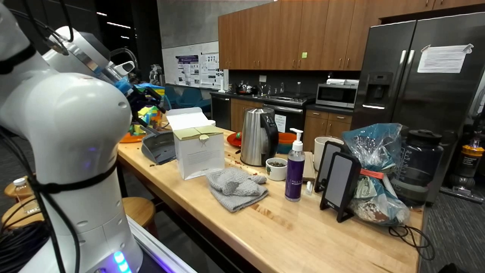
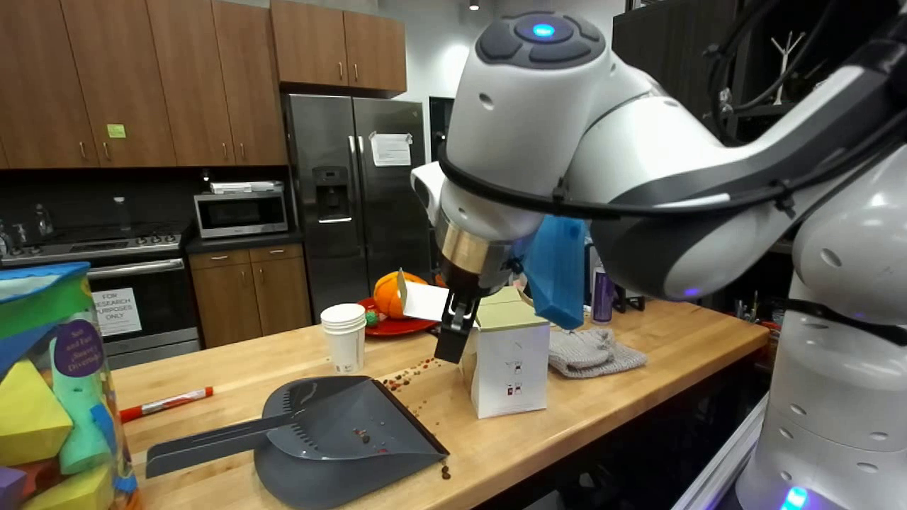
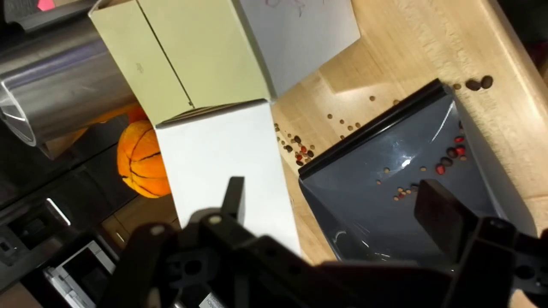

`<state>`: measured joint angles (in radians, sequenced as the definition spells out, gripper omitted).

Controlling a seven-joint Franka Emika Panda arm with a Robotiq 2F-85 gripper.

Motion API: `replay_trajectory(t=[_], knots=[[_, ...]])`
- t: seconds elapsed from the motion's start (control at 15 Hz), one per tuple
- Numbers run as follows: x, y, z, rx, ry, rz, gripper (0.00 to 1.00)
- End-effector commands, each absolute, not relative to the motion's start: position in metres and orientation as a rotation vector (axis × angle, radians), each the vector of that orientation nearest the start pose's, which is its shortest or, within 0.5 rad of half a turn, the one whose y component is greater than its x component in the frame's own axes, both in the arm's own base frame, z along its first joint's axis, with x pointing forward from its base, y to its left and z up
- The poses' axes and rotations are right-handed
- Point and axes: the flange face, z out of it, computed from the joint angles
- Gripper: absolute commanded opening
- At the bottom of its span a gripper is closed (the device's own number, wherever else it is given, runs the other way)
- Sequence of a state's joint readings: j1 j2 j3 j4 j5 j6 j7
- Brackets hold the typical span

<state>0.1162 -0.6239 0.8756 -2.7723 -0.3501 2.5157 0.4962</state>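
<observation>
My gripper (image 3: 334,190) stands open in the wrist view, its two fingers wide apart and nothing between them. Seen in an exterior view, the gripper (image 2: 453,340) points down beside an open white box (image 2: 511,372) with pale green inner flaps. The box's raised white lid (image 3: 222,167) lies behind one finger in the wrist view. A grey dustpan (image 3: 364,205) appears below the other finger, apart from it as far as I can tell. Small red, brown and tan bits lie in the dustpan, and more bits (image 3: 302,152) are scattered on the wooden table (image 3: 411,47).
A steel kettle (image 1: 252,136), grey cloth (image 1: 237,187), purple pump bottle (image 1: 294,174) and black speakers (image 1: 341,182) stand along the table. Near the dustpan are stacked paper cups (image 2: 345,340), a red marker (image 2: 166,404) and a container of blocks (image 2: 64,397). An orange pumpkin (image 3: 143,160) sits behind the box.
</observation>
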Motion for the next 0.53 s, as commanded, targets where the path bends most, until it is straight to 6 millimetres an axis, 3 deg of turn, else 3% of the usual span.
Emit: replay_trajectory(t=[0.0, 0.47], knots=[[0.221, 0.31, 0.334, -3.29, -1.221, -1.038, 1.0], [0.23, 0.302, 0.31, -3.316, -1.231, -1.325, 1.0]])
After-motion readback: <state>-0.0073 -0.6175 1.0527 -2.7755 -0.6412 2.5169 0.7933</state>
